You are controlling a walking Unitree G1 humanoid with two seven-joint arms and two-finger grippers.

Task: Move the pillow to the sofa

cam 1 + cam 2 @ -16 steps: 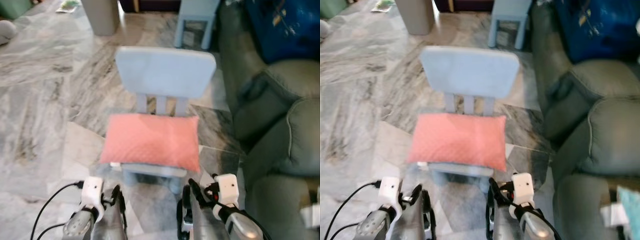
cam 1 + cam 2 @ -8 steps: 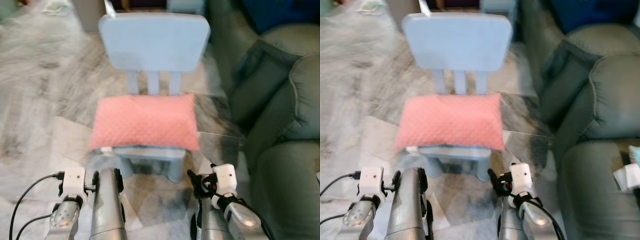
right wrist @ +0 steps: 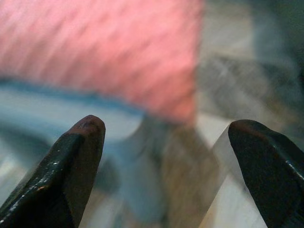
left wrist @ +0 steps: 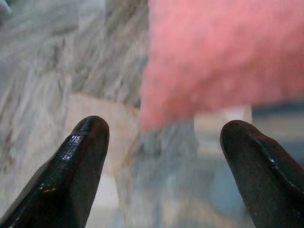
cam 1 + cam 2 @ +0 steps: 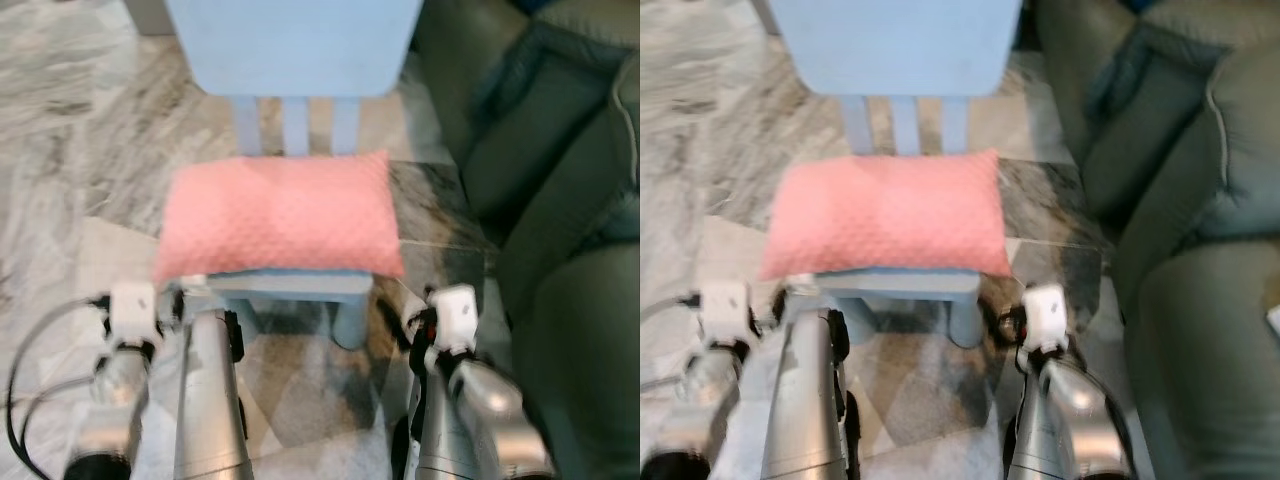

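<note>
A pink pillow lies flat across the seat of a small light-blue chair, covering most of it. My left gripper is open, just short of the pillow's left front corner. In the right wrist view my right gripper is open too, facing the pillow's right front corner and the seat edge beneath it. Nothing is between either pair of fingers. Both silver arms reach forward below the chair's front edge. The grey-green sofa stands right of the chair.
The chair stands on a grey marble floor, which spreads out to its left. The sofa's arm and cushions sit close beside my right arm. A black cable loops from my left wrist.
The view has closed in on the chair and tilted down, so the pillow looks larger. Both arms have reached forward and now flank the seat's front edge.
</note>
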